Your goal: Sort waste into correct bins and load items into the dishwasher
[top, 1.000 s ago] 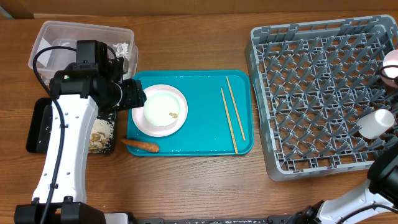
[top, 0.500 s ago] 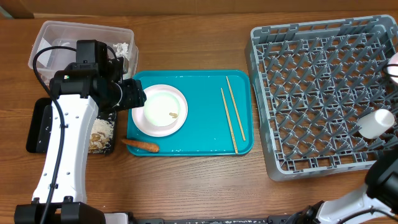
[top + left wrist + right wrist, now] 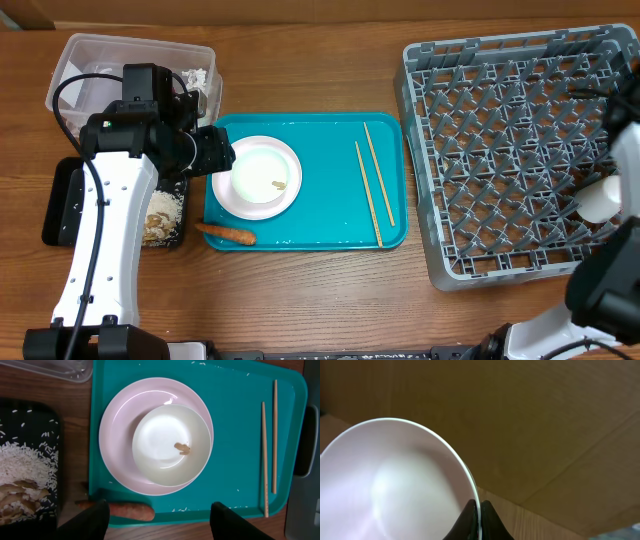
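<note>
left gripper: fingers spread wide, nothing btw them. We see it hanging over the left edge of the teal tray.
plate: on the teal tray's left half, just right of the spread fingers, not touched.
bowl: sits in the plate w/ one beige scrap inside.
carrot: lies across the tray's near-left rim, well below the left fingertips. They don't touch.
chopsticks: side by side on the tray's right half, well apart from both grippers.
black tray: just left of the teal tray, w/ rice + beige bits in it.
clear tub: behind the black tray, partly under the left arm, white stuff inside.
right gripper: tips pinched together on the rim of a second bowl. Only plain brown surface shows behind, so we can't place it over the table.
dish rack: right side of the table.
cup: in the rack near its right edge, next to the right arm.
</note>
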You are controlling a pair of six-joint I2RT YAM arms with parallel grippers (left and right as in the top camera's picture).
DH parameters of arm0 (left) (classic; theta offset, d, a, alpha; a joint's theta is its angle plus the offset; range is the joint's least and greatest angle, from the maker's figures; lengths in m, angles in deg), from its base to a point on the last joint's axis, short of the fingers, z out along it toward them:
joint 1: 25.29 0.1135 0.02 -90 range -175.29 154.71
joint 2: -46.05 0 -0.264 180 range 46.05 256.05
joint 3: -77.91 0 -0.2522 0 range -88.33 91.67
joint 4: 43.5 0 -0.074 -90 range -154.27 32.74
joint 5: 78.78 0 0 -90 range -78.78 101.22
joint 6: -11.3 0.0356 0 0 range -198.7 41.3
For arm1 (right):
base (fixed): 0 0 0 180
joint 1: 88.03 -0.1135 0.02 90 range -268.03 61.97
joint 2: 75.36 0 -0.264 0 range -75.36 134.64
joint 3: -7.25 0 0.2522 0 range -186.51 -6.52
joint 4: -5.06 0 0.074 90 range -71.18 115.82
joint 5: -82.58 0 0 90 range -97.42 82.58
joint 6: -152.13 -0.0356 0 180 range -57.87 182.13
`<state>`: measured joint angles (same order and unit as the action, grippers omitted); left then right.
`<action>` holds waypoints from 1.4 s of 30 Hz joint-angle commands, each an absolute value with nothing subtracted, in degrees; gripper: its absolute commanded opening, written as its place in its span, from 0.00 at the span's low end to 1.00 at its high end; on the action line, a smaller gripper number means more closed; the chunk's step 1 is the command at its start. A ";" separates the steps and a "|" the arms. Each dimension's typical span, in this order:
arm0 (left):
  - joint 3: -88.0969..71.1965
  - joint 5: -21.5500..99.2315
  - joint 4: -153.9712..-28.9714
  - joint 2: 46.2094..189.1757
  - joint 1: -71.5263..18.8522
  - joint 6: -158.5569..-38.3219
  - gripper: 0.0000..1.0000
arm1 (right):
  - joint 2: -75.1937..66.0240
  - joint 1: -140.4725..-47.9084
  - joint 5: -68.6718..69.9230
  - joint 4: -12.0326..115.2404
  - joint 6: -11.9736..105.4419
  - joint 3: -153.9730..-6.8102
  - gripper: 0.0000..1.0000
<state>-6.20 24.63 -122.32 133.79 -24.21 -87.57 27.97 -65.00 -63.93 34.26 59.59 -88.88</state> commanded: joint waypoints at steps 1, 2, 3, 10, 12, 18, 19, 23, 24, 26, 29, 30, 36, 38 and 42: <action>-5.67 24.35 -122.15 133.42 -24.69 -88.13 0.67 | 30.86 -67.40 -72.02 33.74 64.48 -89.82 0.04; -5.67 24.35 -122.15 133.42 -24.69 -88.13 0.67 | 31.42 -67.91 -72.23 33.47 65.62 -89.80 0.04; -5.67 24.35 -122.15 133.42 -24.69 -88.13 0.67 | 32.10 -68.26 -72.34 33.28 66.71 -89.82 0.04; -5.67 24.33 -122.08 133.42 -24.69 -88.13 0.68 | 36.69 -71.71 -71.69 26.28 87.78 -89.80 0.04; -5.67 24.33 -121.82 133.42 -24.69 -88.13 0.69 | 36.69 -73.44 -72.65 25.28 98.19 -89.80 0.04; -5.67 24.33 -121.73 133.42 -24.69 -88.07 0.70 | 36.69 -74.03 -69.57 26.00 103.32 -89.80 0.04; -5.67 24.33 -121.75 133.42 -24.69 -88.07 0.70 | 36.69 -74.03 -68.43 26.87 104.57 -89.78 0.04; -5.67 24.33 -121.73 133.42 -24.69 -87.87 0.70 | 36.71 -74.03 -67.38 26.02 112.52 -89.74 0.04; -5.67 24.33 -121.73 133.42 -24.69 -87.87 0.70 | 36.71 -73.90 -67.91 25.06 115.80 -89.74 0.04; -5.67 24.33 -121.71 133.42 -24.69 -87.89 0.70 | 36.71 -73.55 -69.59 21.56 122.42 -89.74 0.04; -5.67 24.35 -121.71 133.42 -24.69 -87.89 0.70 | 36.71 -72.85 -70.57 14.17 129.16 -89.74 0.04; -5.67 24.35 -121.71 133.42 -24.69 -87.89 0.70 | 36.71 -72.61 -70.31 12.43 131.63 -89.74 0.04; -5.67 24.33 -121.56 133.42 -24.69 -87.89 0.70 | 37.22 -71.86 -69.13 12.95 135.93 -89.36 0.04; -5.67 24.31 -121.49 133.42 -24.69 -87.83 0.70 | 37.87 -71.56 -70.35 12.97 135.89 -88.25 0.04; -5.67 24.31 -121.45 133.42 -24.69 -87.67 0.70 | 38.79 -71.69 -70.40 13.12 135.17 -86.81 0.04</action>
